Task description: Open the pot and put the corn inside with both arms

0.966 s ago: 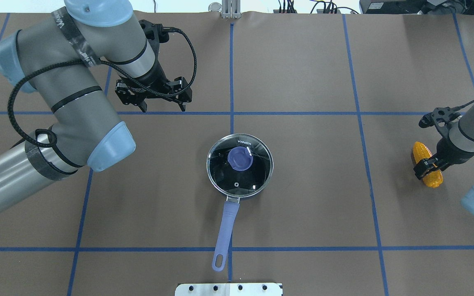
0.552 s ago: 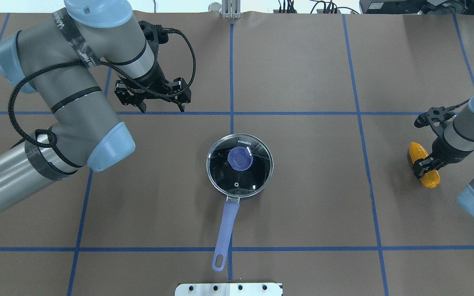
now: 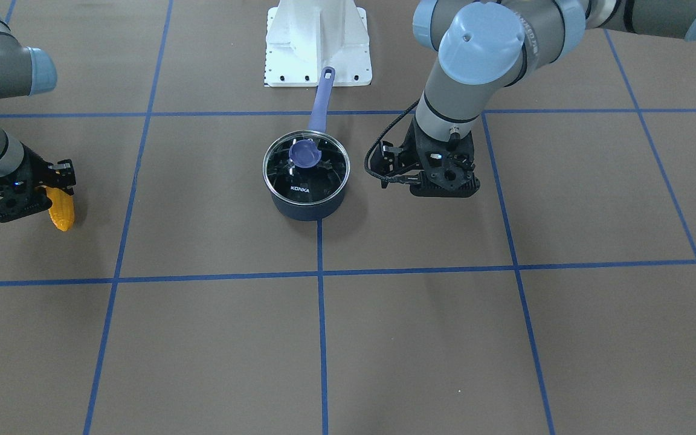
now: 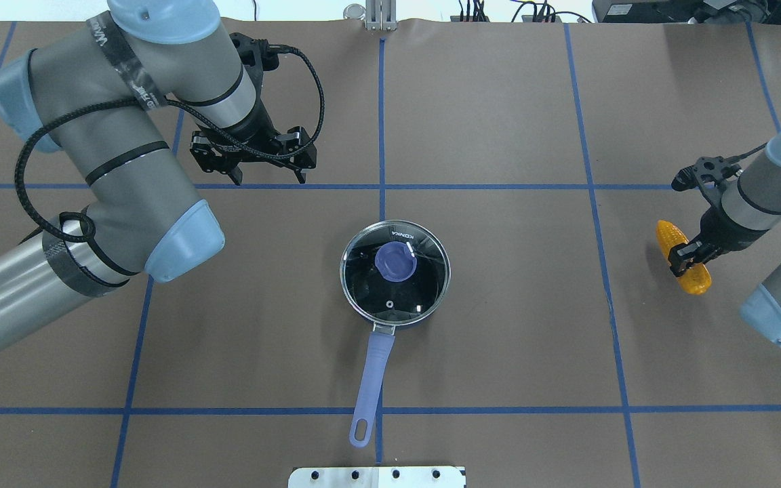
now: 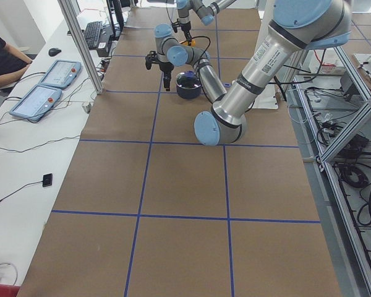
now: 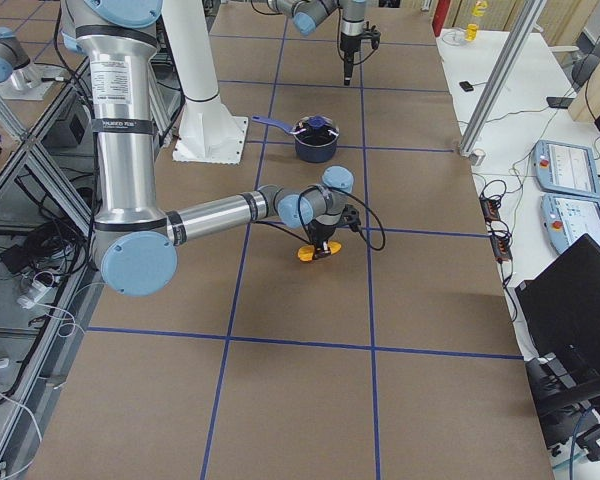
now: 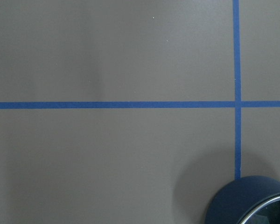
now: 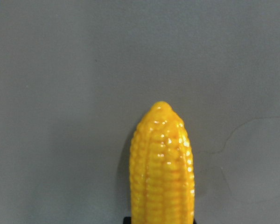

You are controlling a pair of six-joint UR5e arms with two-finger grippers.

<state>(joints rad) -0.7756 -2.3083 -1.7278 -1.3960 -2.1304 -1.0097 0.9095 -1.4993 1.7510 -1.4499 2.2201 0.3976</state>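
Bumpy orange-yellow corn (image 4: 695, 280), tapered tip, gripped by right claw (image 4: 683, 259), navy pot (image 3: 309, 210) centre with glass lid (image 4: 419, 297) on, purple knob (image 4: 395, 262), left claw (image 4: 268, 178) spread wide over desk (image 4: 499, 339)

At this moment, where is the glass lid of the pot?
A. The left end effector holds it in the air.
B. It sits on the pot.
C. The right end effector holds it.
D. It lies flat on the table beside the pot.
B: the lid sits closed on the pot; the left end effector is open and apart from it, and the right end effector is shut on the corn.
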